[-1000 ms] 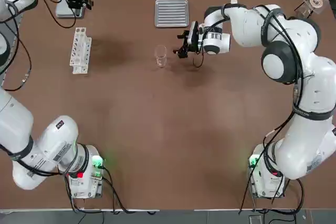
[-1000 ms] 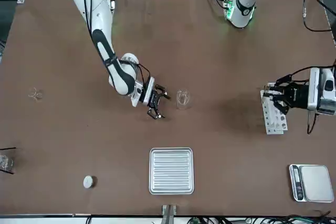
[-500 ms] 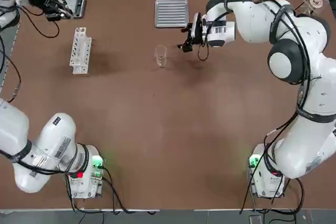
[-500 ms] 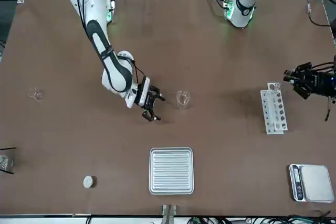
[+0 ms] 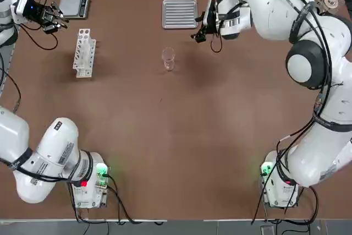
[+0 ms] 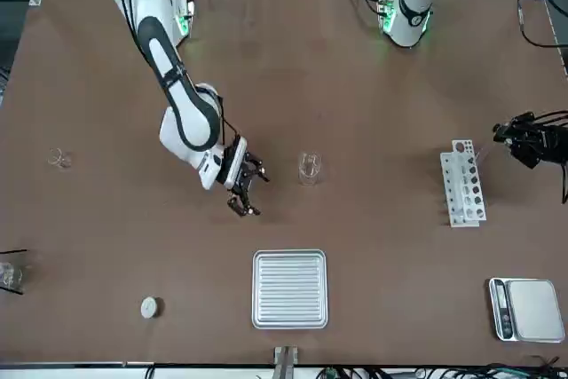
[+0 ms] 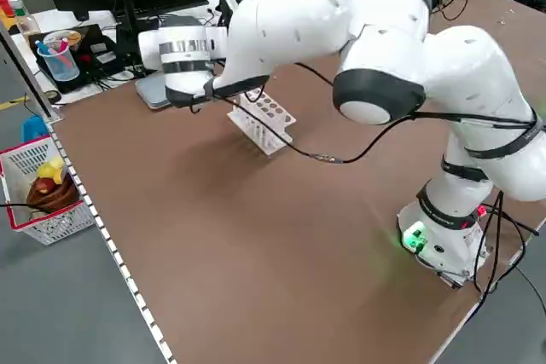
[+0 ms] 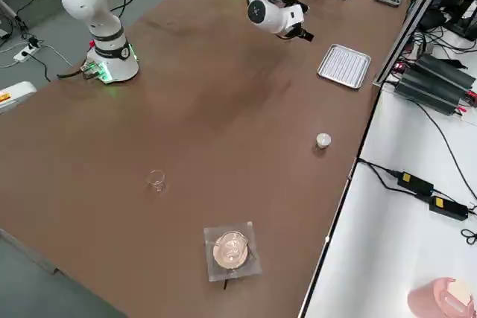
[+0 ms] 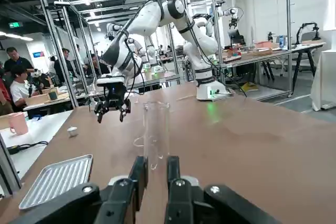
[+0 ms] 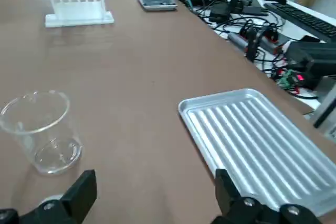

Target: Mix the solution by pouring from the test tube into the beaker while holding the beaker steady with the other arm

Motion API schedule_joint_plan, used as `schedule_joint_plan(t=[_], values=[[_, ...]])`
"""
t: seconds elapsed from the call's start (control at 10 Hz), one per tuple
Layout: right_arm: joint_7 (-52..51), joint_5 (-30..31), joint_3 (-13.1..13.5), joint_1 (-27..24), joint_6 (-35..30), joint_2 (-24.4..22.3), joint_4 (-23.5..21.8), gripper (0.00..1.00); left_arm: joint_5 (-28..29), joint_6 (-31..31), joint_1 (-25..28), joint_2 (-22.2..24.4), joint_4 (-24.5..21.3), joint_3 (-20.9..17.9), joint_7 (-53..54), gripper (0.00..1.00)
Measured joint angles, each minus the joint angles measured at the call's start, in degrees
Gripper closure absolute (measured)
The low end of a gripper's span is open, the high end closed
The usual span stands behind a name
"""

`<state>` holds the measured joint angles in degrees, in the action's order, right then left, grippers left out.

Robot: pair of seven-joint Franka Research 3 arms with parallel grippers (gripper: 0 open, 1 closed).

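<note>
Across a busy room of metal frames (image 9: 63, 40) and seated or standing people (image 9: 20, 60), looks out over a brown tabletop (image 5: 165, 136). With the left gripper (image 9: 156, 167), shut on a clear test tube (image 9: 156, 135), grips it between both fingertips, out beside the far end of the white rack (image 5: 84, 53) and apart from it. With the right gripper (image 10: 156, 182), hovers near the beaker (image 10: 47, 132), jaws wide apart and holding nothing, not around the glass. Has the beaker standing upright on the bare tabletop, on the rack side of the right gripper, between that gripper and the rack, touching neither. Farther out, beyond the beaker toward the far edge, shows a ridged metal tray (image 5: 180, 14) lying flat, and past the rack, a scale (image 6: 526, 310). Out on the right arm's side, shows a small white cap-like piece (image 6: 149, 308), a tinier clear glass piece (image 6: 59, 159) and a clear round vessel (image 8: 231, 249) on a clear square base, all well apart from both grippers.
</note>
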<state>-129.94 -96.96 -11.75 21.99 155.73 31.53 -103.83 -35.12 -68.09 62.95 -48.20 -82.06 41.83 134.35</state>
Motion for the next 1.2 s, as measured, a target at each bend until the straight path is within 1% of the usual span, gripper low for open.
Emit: schedule_joint_plan(t=[0.3,0.5,0.7,0.9,1.1,1.2], values=[[18.57,14.16,0.06,-0.17,1.2,-1.82,1.51,0.0,0.16,-0.47,-0.84,-4.81,4.0,-0.52,0.15,0.79],[27.79,18.78,0.23,-0.17,1.41,-2.38,2.53,0.0,0.19,-0.57,-2.43,-6.39,4.51,-3.07,0.18,0.79],[36.9,22.93,1.18,-0.15,1.43,-2.64,3.98,0.0,0.2,-0.63,-3.63,-7.12,4.76,-4.48,0.16,0.79],[49.37,30.93,2.22,-0.23,1.14,-3.04,6.02,0.0,0.2,-0.84,-4.44,-7.38,4.82,-5.99,0.01,0.79],[59.53,36.25,2.78,-0.28,-0.08,-3.32,7.65,0.0,0.2,-1.95,-4.69,-7.62,4.86,-6.43,-0.78,0.79],[64.88,39.88,3.32,-0.32,-1.16,-3.32,8.03,0.0,0.2,-2.29,-4.69,-7.86,5.05,-6.46,-1.71,0.79]])
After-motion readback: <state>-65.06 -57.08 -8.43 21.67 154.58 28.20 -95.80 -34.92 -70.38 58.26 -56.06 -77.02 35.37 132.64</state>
